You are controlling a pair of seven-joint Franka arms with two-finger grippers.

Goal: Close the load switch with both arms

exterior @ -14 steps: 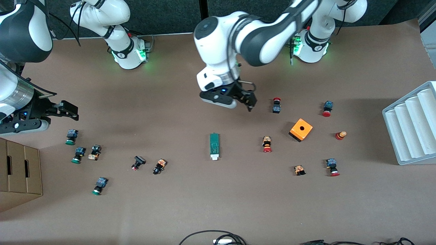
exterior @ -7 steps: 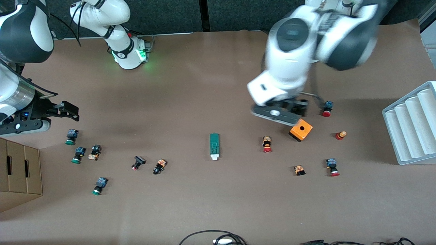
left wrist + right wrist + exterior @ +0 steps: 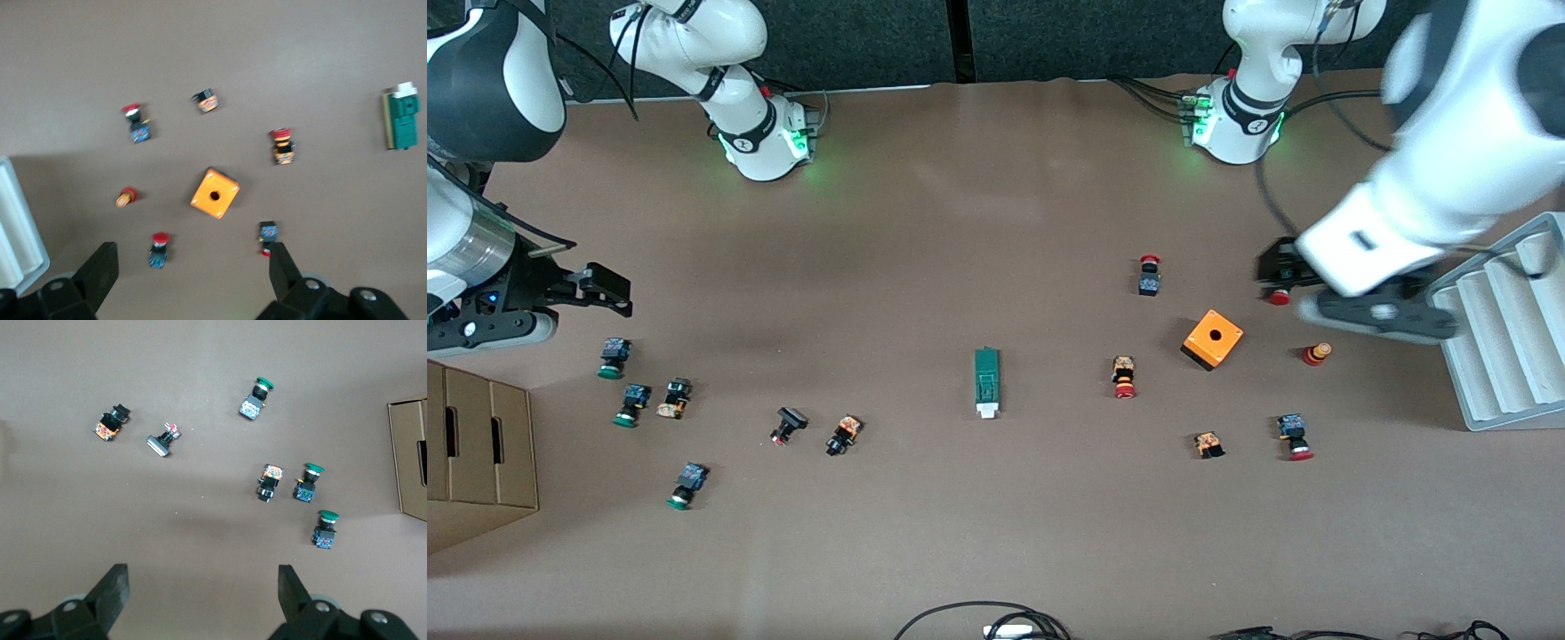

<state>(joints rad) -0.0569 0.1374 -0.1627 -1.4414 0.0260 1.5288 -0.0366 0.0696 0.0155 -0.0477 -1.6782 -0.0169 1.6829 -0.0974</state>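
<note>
Left arm swung away from counter centre toward its own end; right arm unchanged. Load switch [image 3: 986, 382]: slim green block, white tab at end nearer front camera, flat on counter centre, untouched, apart from scattered push-buttons. Orange cube [image 3: 1213, 339]: toward left arm's end, well apart from switch. Left pincer [image 3: 1352, 289]: open, empty, aloft over red-capped button beside white rack [image 3: 1507, 356]; likely repositioning. Right pincer [image 3: 560, 298]: open, empty, over green-capped buttons near cardboard box [image 3: 480, 449]; waiting.
</note>
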